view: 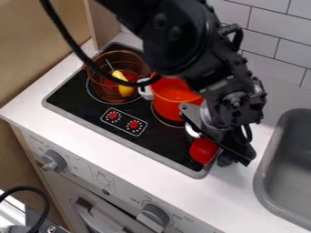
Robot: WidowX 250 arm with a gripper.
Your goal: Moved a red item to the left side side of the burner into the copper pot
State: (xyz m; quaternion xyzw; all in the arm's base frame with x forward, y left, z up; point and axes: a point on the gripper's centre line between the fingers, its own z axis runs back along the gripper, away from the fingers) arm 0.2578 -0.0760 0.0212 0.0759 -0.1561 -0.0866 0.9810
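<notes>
The rounded, shiny red item (pixel 203 150) is right up against the black robot gripper (pixel 221 153), presumably for a grab; can't tell if it's clamped or apart tbh. Beyond the hand there's 1 orange-red pot (pixel 173 94), so reaching the see-through copper pot (pixel 97 90) farther off probably needs some lift.

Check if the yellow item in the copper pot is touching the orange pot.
Apart. The camera view shows the yellow item inside the copper pot, whose wall stands between it and the orange pot.
</notes>
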